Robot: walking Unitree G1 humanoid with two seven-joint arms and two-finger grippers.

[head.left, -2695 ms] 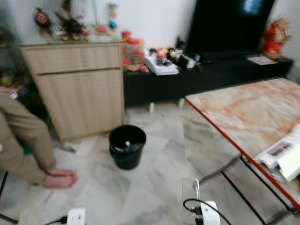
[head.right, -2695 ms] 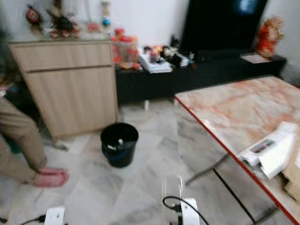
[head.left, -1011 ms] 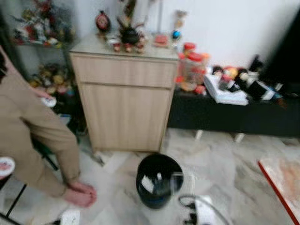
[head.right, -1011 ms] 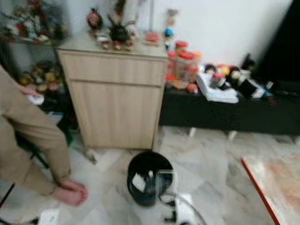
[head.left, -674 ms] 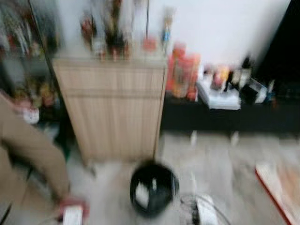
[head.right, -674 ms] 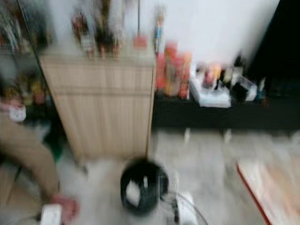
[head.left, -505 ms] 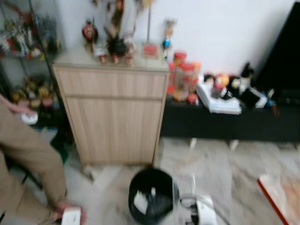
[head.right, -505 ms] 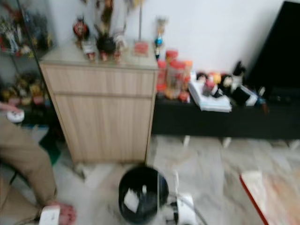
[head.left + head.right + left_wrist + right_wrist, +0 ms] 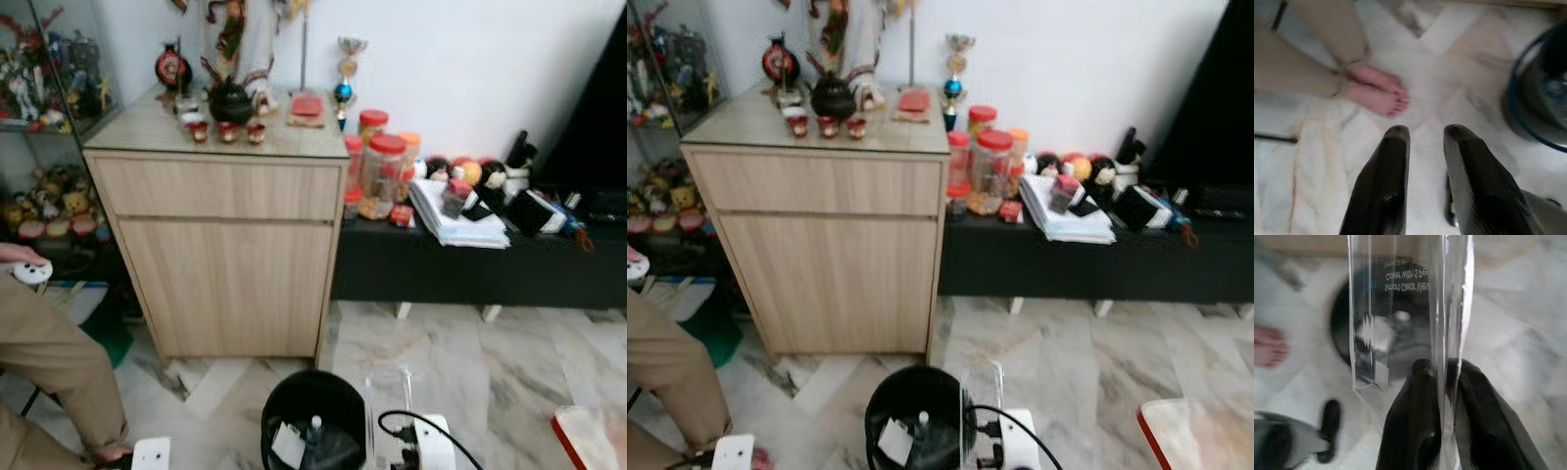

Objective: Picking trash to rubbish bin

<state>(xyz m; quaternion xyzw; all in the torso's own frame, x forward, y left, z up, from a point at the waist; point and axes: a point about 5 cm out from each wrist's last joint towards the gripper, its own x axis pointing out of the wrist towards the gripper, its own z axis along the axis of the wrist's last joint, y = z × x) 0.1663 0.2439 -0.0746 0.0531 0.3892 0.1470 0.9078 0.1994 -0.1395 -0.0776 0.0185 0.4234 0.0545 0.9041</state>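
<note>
From the head camera I see the black rubbish bin (image 9: 313, 431) on the marble floor (image 9: 460, 343) before a wooden cabinet (image 9: 230, 245), the clear plastic package (image 9: 387, 406) upright just beside its rim. My left gripper (image 9: 1422, 134) hangs over the floor, fingers slightly parted, near a person's foot (image 9: 1376, 93). My right gripper (image 9: 1442, 369) pinches the package above the bin.

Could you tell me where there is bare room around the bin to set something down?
Bare marble floor lies between the black bin and the low black bench, and a smaller patch before the wooden cabinet. The cabinet top and bench are crowded with ornaments, jars and papers. A person's leg stands left of the bin.
</note>
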